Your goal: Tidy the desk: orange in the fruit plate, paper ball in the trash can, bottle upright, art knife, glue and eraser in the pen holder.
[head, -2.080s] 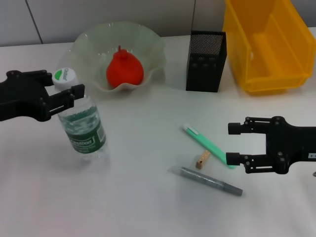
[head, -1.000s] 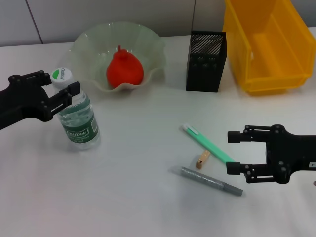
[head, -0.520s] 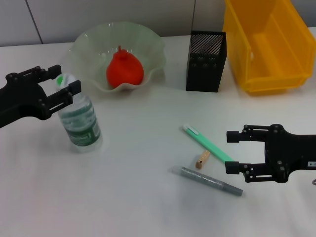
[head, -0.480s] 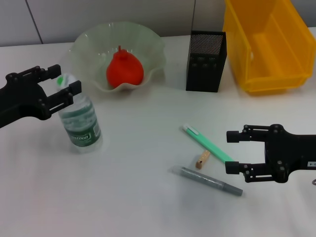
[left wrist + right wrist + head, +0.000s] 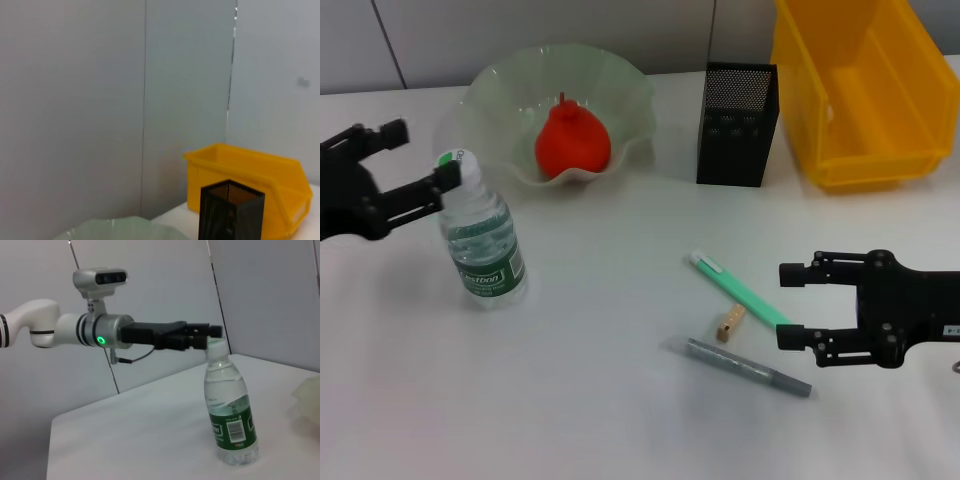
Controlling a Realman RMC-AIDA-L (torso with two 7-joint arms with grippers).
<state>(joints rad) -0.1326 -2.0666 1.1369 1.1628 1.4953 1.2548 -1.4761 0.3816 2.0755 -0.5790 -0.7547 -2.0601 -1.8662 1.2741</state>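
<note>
The bottle (image 5: 483, 243) (image 5: 230, 415) stands upright on the table at the left. My left gripper (image 5: 423, 152) (image 5: 206, 334) is open, level with the cap; one fingertip is beside the cap and nothing is held. The orange (image 5: 573, 140) lies in the fruit plate (image 5: 500, 80). A mint-green stick (image 5: 740, 290), the tan eraser (image 5: 730, 322) and a grey stick (image 5: 745, 367) lie right of centre; which stick is the art knife or the glue I cannot tell. My right gripper (image 5: 789, 305) is open just right of them. The paper ball is out of view.
The black mesh pen holder (image 5: 738, 125) (image 5: 230, 210) stands at the back centre. The yellow trash can (image 5: 860, 90) (image 5: 250, 170) is to its right. The fruit plate's rim (image 5: 115, 227) shows low in the left wrist view.
My left gripper has opened off the bottle's neck and drawn back to the left. The bottle now stands upright on its own. The right arm has barely moved.
</note>
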